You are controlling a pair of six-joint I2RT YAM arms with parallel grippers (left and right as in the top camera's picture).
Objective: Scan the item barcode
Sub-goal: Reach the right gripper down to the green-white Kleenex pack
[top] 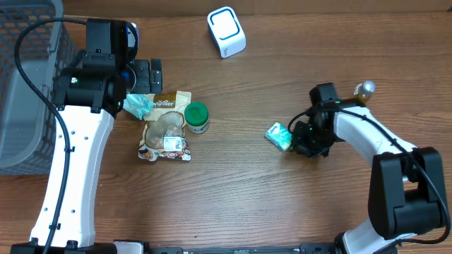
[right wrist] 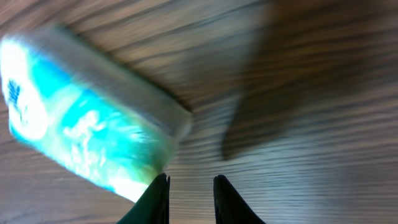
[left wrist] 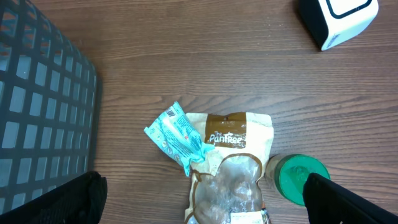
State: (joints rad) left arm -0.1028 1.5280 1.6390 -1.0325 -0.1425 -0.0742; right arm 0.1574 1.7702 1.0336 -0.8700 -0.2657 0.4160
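Table, wood grain, with two arms at work.

1. Scanner: white box with a blue outline on its face. It stands at the far edge of the table, near the middle, well apart from both arms.
2. Packet: teal and white, lying flat on the table right of centre, just beside the right pincer. The right wrist view shows it blurred, off to one side of the fingers and not between them.
3. Right pincer: low over the table, fingers a narrow slit apart, with bare wood showing in the gap and nothing held.
4. Left pincer: fingers spread wide and empty, hovering above the left-hand group.
5. Pouch: brown and clear snack bag, flat, left of centre.
6. Second packet: teal, crumpled, touching the pouch's upper left corner.
7. Jar: green lid, just beside the pouch's right edge.
8. Basket: grey mesh, at the table's left edge.
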